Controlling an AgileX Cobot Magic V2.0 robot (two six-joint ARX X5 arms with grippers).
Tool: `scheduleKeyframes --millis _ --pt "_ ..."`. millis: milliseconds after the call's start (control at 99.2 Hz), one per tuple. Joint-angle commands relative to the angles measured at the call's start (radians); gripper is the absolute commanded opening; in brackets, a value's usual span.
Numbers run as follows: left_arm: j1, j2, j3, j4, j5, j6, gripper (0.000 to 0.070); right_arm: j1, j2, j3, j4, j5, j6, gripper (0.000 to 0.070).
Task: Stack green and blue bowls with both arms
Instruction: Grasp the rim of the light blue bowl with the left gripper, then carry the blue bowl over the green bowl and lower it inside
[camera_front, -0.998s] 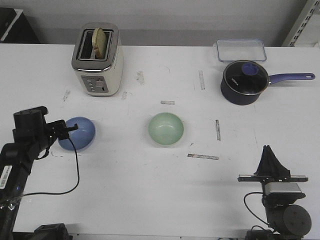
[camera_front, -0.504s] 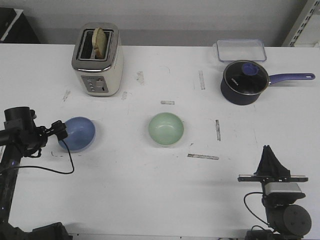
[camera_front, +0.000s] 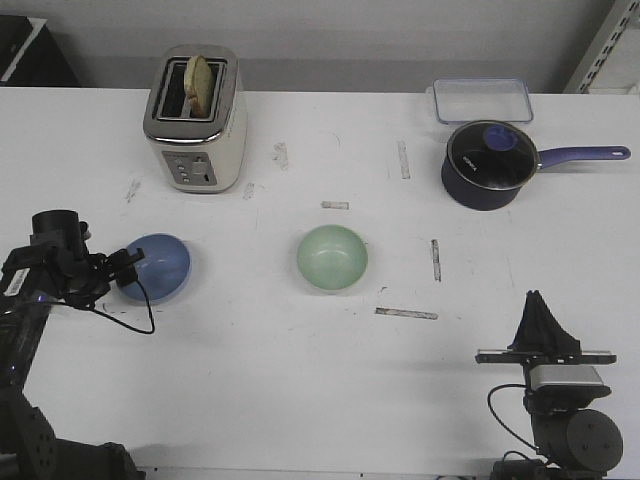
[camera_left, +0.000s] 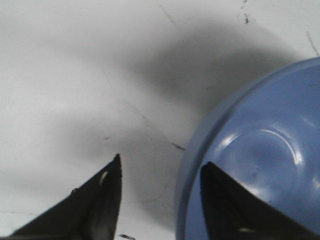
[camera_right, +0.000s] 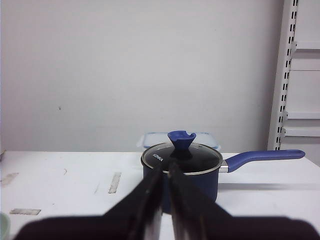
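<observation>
The blue bowl (camera_front: 158, 266) sits upright on the white table at the left. The green bowl (camera_front: 332, 257) sits upright near the middle, apart from it. My left gripper (camera_front: 127, 263) is open at the blue bowl's left rim. In the left wrist view the gripper (camera_left: 161, 163) straddles the rim of the blue bowl (camera_left: 272, 150), with one finger (camera_left: 235, 205) inside and the other outside over the table. My right gripper (camera_front: 539, 298) is shut and empty at the table's front right, far from both bowls; it also shows in the right wrist view (camera_right: 165, 171).
A toaster (camera_front: 195, 120) with bread stands at the back left. A dark navy saucepan (camera_front: 488, 164) with a glass lid and a clear container (camera_front: 481, 99) stand at the back right. Tape strips mark the table.
My left arm shifted left and then back a little, with its gripper staying at the blue bowl's left rim. The bowls and the right arm have not moved.
</observation>
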Motion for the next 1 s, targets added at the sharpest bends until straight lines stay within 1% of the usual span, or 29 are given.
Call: scheduleKeyframes --millis 0,161,363,544,655,837,988 --pt "0.003 0.022 0.02 0.0 0.002 -0.002 0.0124 0.001 0.0 0.007 0.013 0.0 -0.004 0.0009" --pt "0.001 0.023 0.025 -0.005 0.002 -0.003 0.0 0.001 0.0 0.007 0.013 0.0 -0.004 0.0009" --pt "-0.038 0.023 0.11 -0.079 0.002 -0.005 0.0 0.001 0.0 0.007 0.013 0.0 -0.004 0.0009" --pt "-0.128 0.026 0.227 -0.138 0.002 -0.011 0.0 0.001 0.0 0.007 0.013 0.0 -0.004 0.0009" --pt "-0.21 0.03 0.278 -0.138 0.002 -0.017 0.0 0.001 0.0 0.007 0.013 0.0 -0.004 0.0009" --pt "-0.386 0.095 0.388 -0.137 0.003 -0.09 0.0 0.001 0.0 0.007 0.013 0.0 -0.004 0.0009" --pt "-0.537 0.182 0.484 -0.129 0.005 -0.115 0.0 0.001 0.0 0.007 0.013 0.0 -0.004 0.0009"
